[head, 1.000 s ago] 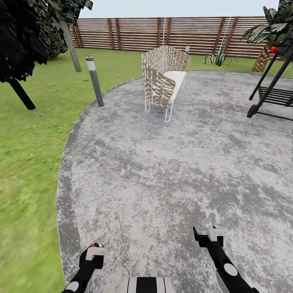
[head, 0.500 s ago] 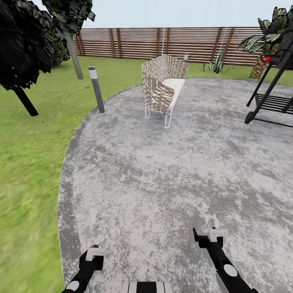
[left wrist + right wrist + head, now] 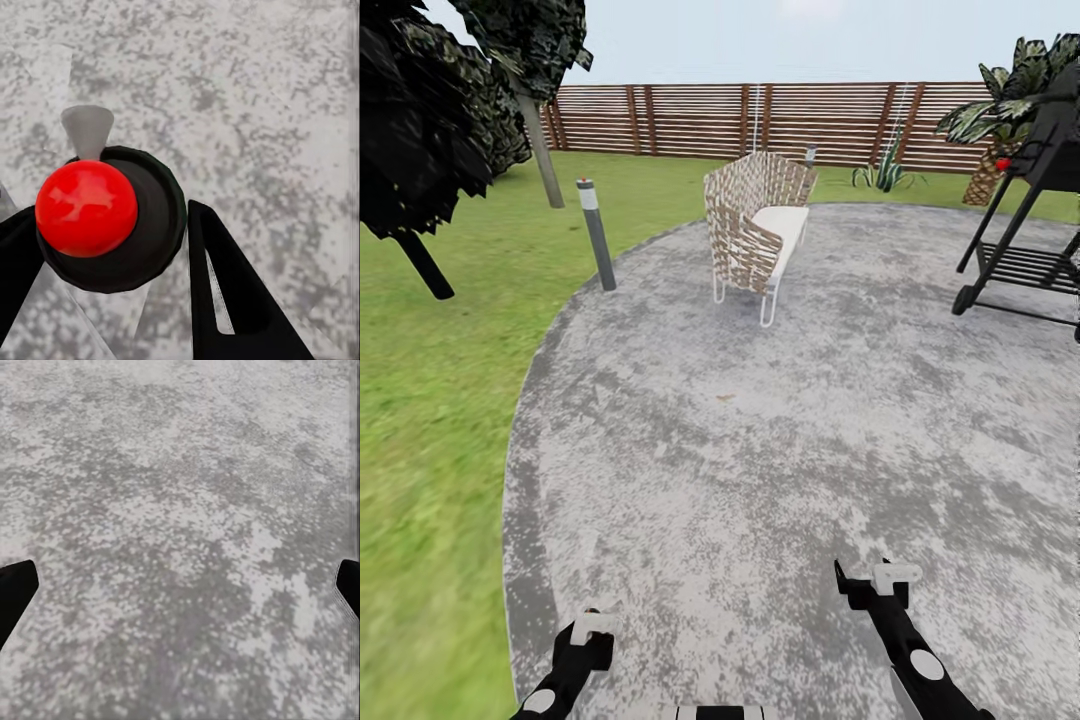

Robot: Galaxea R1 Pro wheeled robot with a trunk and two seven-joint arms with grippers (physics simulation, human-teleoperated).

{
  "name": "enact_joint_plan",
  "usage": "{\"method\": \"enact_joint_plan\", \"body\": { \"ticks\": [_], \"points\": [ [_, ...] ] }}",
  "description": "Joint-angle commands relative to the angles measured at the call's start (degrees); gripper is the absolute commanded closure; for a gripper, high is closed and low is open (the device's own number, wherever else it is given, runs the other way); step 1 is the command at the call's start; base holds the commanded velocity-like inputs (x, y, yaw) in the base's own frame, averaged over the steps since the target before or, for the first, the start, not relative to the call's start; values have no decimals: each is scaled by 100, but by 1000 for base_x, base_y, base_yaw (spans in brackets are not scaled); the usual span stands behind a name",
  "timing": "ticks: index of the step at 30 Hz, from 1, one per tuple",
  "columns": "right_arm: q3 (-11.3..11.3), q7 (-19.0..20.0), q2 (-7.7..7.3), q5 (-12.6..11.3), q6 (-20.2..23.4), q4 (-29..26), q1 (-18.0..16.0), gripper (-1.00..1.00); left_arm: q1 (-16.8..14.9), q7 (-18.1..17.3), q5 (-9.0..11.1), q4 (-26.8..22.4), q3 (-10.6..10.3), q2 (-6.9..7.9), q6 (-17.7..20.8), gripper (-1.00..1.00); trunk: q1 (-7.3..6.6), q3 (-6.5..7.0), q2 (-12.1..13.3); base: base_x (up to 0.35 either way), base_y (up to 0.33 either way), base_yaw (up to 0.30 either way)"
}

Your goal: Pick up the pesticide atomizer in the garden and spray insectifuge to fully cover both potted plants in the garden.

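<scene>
Now left fingers [image 3: 217, 292] grasping upright pesticide atomizer [image 3: 112, 217], nozzle forward, right fingers [image 3: 346, 585] released.

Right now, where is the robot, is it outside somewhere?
Yes, most likely a back garden: a green grass lawn beside a round mottled-grey paved patio, a brown slatted wooden fence behind, and a woven wicker chair.

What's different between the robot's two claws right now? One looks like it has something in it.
The left gripper is closed on the pesticide atomizer, whose dark round body and red spot sit between its black fingers; the right gripper is spread wide with nothing between its fingers. In the head view, the left gripper sits lower and nearer the robot than the right. Both are black and hang over the grey paved patio.
</scene>
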Motion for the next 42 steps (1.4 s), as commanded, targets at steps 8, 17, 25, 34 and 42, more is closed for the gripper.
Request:
{"method": "enact_joint_plan", "body": {
  "ticks": [8, 17, 25, 34, 42],
  "points": [
    [1, -2, 1, -3, -17, 5, -2, -100, 15, -12, -39, 3, -26, -22, -69, 100, -1, 68, 0, 0, 0, -113],
    [1, -2, 0, -3, -17, 11, -2, -100, 11, -7, -37, -4, -8, -28, -59, 100, -1, 147, 0, 0, 0, -116],
    [1, 3, 0, -3, -17, 13, -2, -100, 10, 24, -29, -5, 11, -16, -37, 100, -1, 217, 0, 0, 0, -136],
    [1, 7, 1, -3, -17, 13, -2, -100, 10, 0, -31, -6, -11, -43, -34, 100, -1, 283, 0, 0, 0, -209],
    [1, 7, 3, -3, -17, 13, -2, -100, 10, -1, -29, -6, -14, -36, -42, 100, -1, 338, 0, 0, 0, -225]
  ]
}}
